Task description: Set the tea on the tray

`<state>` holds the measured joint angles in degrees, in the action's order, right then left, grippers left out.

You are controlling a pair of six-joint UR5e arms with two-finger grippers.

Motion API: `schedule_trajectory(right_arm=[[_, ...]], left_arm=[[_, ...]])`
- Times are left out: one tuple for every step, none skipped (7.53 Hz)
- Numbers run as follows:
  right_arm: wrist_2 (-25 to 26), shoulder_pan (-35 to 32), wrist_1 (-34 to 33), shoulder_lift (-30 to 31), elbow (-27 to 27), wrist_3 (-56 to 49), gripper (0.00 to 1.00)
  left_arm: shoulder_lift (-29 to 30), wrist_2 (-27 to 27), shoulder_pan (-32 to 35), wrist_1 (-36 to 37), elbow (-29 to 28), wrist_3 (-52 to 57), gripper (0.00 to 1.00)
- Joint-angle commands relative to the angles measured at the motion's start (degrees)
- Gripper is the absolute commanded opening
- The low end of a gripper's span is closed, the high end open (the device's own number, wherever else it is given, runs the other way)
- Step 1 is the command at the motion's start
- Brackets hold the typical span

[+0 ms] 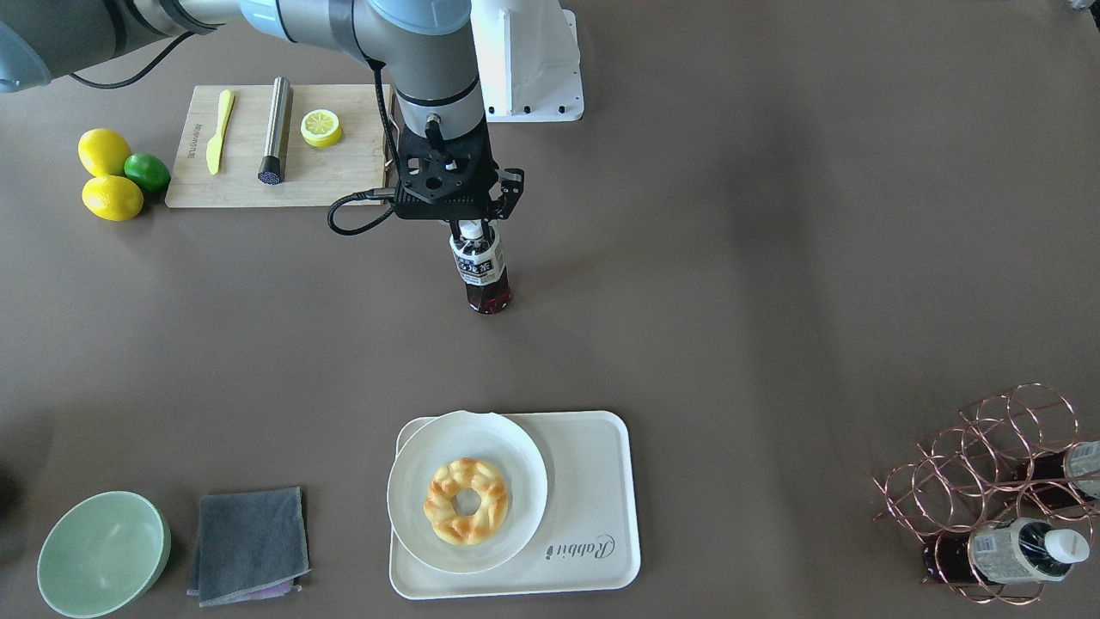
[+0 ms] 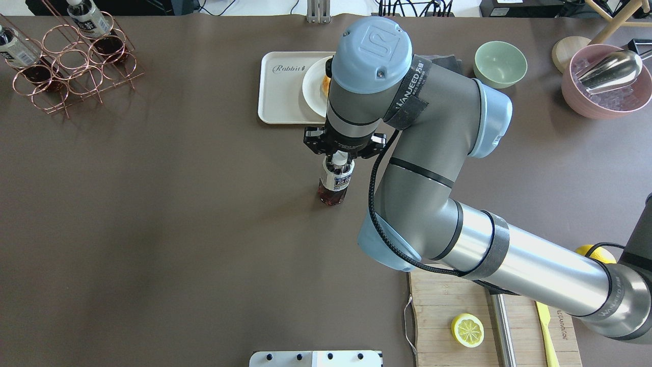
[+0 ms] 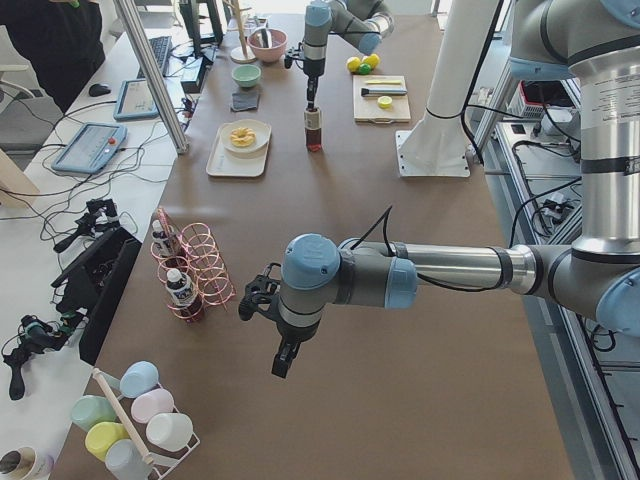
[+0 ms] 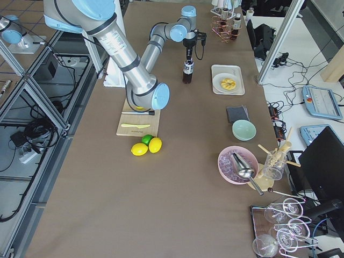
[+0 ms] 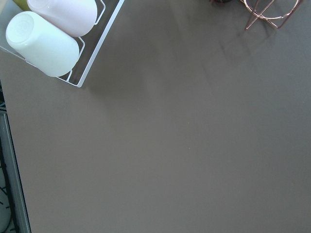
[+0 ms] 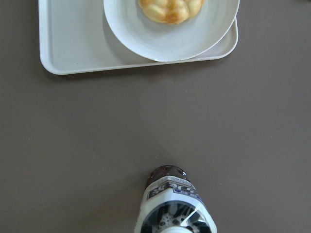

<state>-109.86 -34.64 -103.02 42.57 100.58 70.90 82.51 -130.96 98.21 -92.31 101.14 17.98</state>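
The tea (image 1: 481, 268), a small bottle of dark red liquid with a white cap, stands upright mid-table; I cannot tell whether its base touches the table. My right gripper (image 1: 471, 225) is shut on its cap from above, as the overhead view (image 2: 338, 155) also shows. The right wrist view shows the tea (image 6: 172, 208) close below the camera. The cream tray (image 1: 593, 481) lies beyond it, some way off, also in the right wrist view (image 6: 73, 43). My left gripper (image 3: 283, 360) hangs over bare table far from the tea; I cannot tell if it is open or shut.
A white plate with a doughnut (image 1: 467, 501) fills the tray's half towards the green bowl (image 1: 103, 554). A copper wire rack (image 1: 997, 490) holds more bottles. A cutting board (image 1: 284, 146), lemons and a lime (image 1: 152, 175), and a grey cloth (image 1: 249, 546) lie around.
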Motion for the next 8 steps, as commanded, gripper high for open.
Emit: schedule_trajectory(right_arm=[[-1.5,-2.0,-1.0,-1.6,-0.1,-1.6,0.00],[-2.3,-2.5,-2.4,-2.5,-0.2,-1.8,0.00],[-2.3,-2.7,-2.4,-3.1,-0.7,-2.7,0.00],[-2.3,-2.8,-2.4,-5.3,-3.2,-2.7,0.00],[-2.3,-3.3,-2.5,-7.9,-6.1,-2.8,0.00],[-3.0,-4.3,-2.5,-10.4,-8.5,-2.8,0.00],[-3.6,-5.3,-2.4,-12.8,-11.7,-4.0,0.00],[-4.7,-6.9,-2.4,-14.8,-14.4,-6.3,0.00]], left_arm=[[2.5,-0.1,-0.8,2.6,0.1,-3.8,0.98],[3.2,-0.1,-1.3,5.3,1.0,-4.3,0.98],[3.0,-0.1,-2.4,5.6,2.1,-4.9,0.98],[3.0,-0.1,-4.3,5.6,2.1,-7.5,0.98],[3.0,-0.1,-5.2,5.6,2.8,-8.9,0.98],[2.8,-0.1,-6.2,5.6,3.1,-9.2,0.98],[3.0,-0.1,-7.1,5.6,3.4,-11.5,0.98],[2.7,-0.1,-9.3,5.6,4.6,-15.6,0.98]])
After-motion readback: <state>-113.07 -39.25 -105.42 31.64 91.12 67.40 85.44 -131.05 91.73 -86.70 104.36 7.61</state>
